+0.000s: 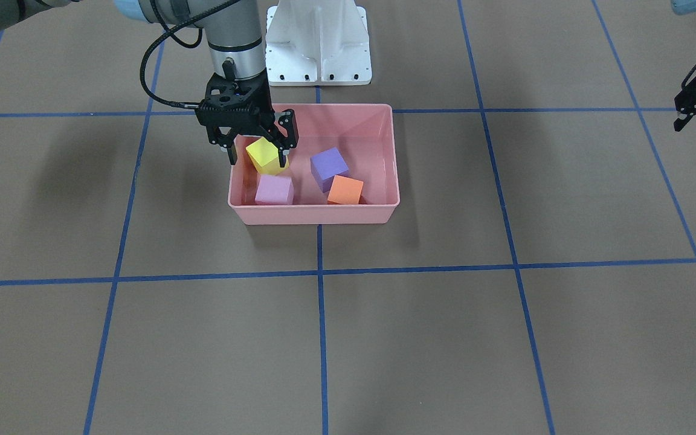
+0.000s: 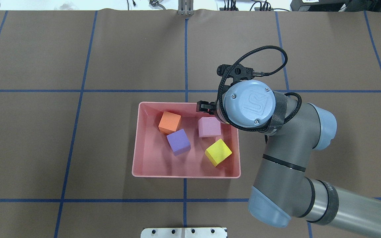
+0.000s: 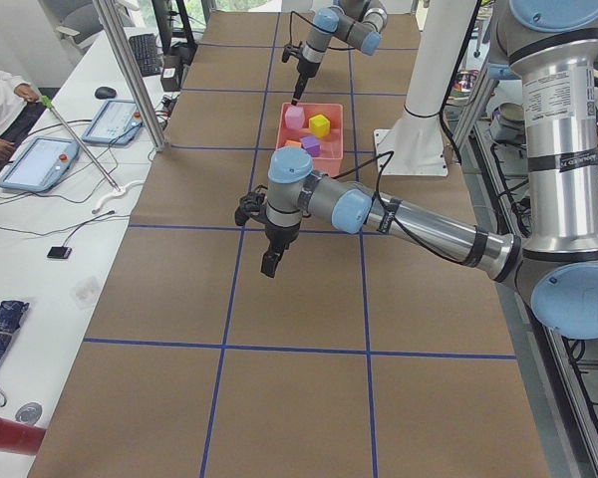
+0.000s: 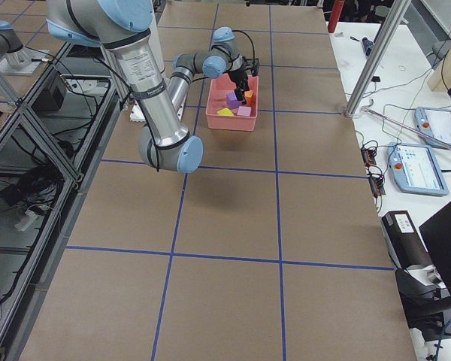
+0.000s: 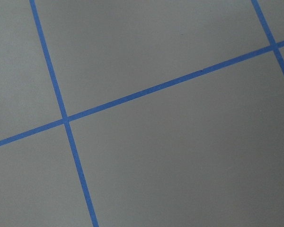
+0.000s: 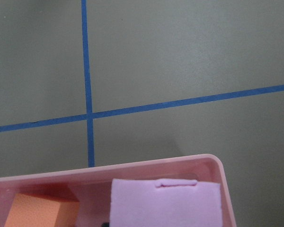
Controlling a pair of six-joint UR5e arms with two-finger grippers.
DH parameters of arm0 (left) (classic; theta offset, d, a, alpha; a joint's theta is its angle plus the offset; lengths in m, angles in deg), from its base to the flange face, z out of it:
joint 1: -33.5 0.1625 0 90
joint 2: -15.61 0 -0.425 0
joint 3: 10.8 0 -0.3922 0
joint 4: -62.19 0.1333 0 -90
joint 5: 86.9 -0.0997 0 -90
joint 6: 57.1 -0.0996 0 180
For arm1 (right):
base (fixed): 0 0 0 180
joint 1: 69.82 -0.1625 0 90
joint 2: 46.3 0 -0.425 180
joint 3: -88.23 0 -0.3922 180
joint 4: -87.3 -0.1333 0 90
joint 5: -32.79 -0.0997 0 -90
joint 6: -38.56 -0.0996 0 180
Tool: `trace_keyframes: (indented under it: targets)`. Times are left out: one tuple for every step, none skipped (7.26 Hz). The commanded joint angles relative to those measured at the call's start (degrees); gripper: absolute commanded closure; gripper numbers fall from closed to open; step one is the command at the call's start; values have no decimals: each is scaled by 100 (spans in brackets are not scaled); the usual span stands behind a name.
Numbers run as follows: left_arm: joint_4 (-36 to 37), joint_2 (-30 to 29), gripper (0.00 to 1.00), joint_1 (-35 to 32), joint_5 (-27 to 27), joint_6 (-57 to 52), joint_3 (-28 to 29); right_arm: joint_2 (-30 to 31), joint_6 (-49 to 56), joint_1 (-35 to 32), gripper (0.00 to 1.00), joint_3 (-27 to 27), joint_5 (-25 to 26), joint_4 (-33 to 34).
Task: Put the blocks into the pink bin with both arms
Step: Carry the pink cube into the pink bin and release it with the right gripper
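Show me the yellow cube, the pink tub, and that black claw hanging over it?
yellow cube (image 2: 218, 152): overhead view, on its top face.
pink tub (image 2: 164, 175): overhead view, on its near rim.
right gripper (image 1: 257, 158): front-facing view, midway between its two fingertips.

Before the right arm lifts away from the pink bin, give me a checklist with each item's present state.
1. All four cubes inside the pink bin, namely the yellow cube, purple cube, orange cube and light pink cube: ok.
2. Right gripper open, holding nothing: ok.
3. Gap between the right gripper and the light pink cube beneath it: cannot tell.
4. Left gripper well away from the bin, over bare table: ok.
5. Left gripper open or shut: cannot tell.
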Motion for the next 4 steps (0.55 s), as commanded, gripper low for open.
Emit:
trace_keyframes:
  targets:
    - [-1, -7, 0, -1, -7, 0, 84, 97, 675, -489, 1, -10, -266, 7]
    - [-1, 1, 0, -1, -42, 17, 93, 150, 1253, -996, 1, -10, -877, -10]
    - [7, 1, 0, -1, -25, 44, 110, 316, 2085, -1445, 1, -36, -1327, -54]
    - [16, 1, 0, -10, -25, 44, 215, 474, 2885, -1919, 1, -88, -1723, -46]
